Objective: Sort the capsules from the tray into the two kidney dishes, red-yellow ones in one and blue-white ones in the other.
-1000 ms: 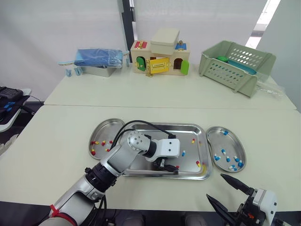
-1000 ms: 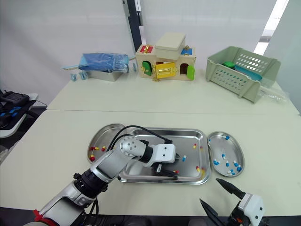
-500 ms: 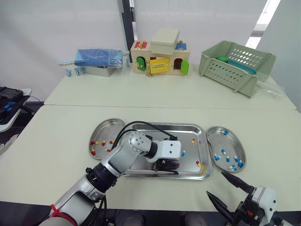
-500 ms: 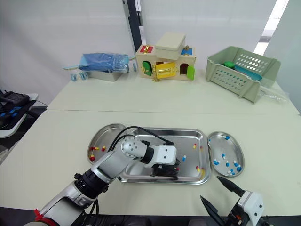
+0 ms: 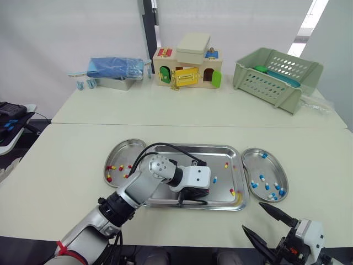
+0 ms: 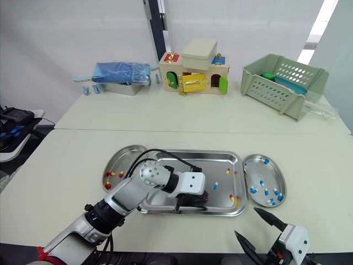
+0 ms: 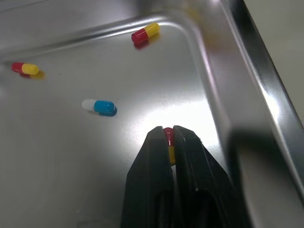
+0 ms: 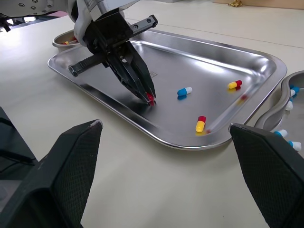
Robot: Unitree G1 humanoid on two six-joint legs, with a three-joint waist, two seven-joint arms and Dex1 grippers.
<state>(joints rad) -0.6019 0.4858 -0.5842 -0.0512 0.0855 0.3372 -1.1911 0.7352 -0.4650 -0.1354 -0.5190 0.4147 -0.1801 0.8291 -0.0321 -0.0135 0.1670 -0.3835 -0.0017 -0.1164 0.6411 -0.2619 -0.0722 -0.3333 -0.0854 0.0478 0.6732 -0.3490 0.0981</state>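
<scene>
A tray (image 5: 218, 148) is flanked by a left dish (image 5: 124, 149) and right dish (image 5: 278, 168) on the bench (image 5: 66, 165). A house (image 5: 187, 69) and basket (image 5: 276, 77) are set behind.

The left gripper (image 5: 191, 195) is down inside the tray (image 5: 220, 147), close to the near rim. Just right of its fingers lies a blue-white capsule (image 5: 214, 179), and further right sit two red-yellow capsules, one toward the far rim (image 5: 226, 164) and one by the near corner (image 5: 232, 192). Left of those fingers, touching the tray, the left dish (image 5: 118, 146) holds red-yellow ones. The right dish (image 5: 273, 165), at the tray's other end, holds blue-white ones. The right gripper (image 5: 252, 216) hangs at the worktop (image 5: 66, 165) edge, its fingers spread wide, near that dish.
</scene>
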